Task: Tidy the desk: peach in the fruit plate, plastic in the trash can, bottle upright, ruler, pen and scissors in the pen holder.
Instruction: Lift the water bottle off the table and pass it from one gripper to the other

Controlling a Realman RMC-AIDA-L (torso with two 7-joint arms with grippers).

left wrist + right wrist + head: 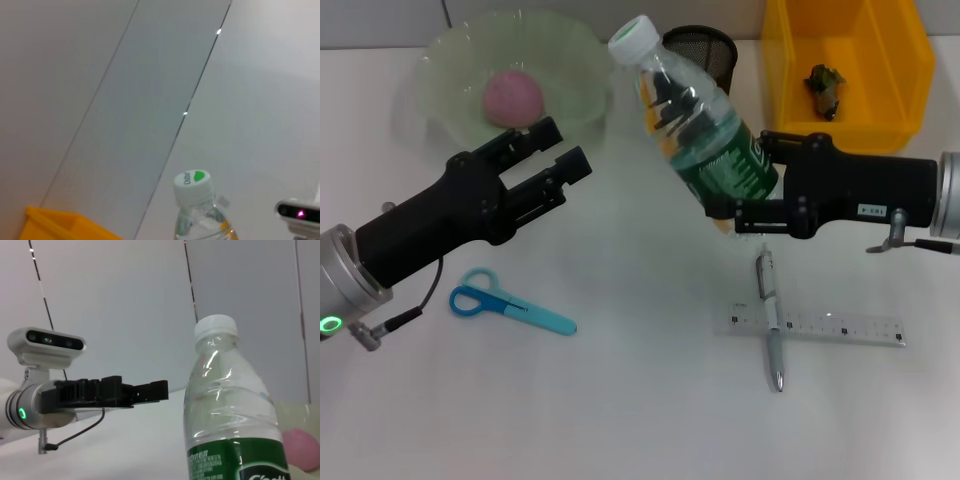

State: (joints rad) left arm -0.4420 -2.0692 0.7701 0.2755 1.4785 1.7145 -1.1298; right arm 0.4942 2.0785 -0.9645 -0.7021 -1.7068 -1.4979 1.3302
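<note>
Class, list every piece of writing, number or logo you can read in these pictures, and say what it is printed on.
Bottle cap: a green leaf logo beside small lettering, too blurred to read.
Bottle label: white lettering, cut off at the edge, unreadable.
Ruler: fine scale marks, numbers too small.
Right claw: small white sticker, illegible.
</note>
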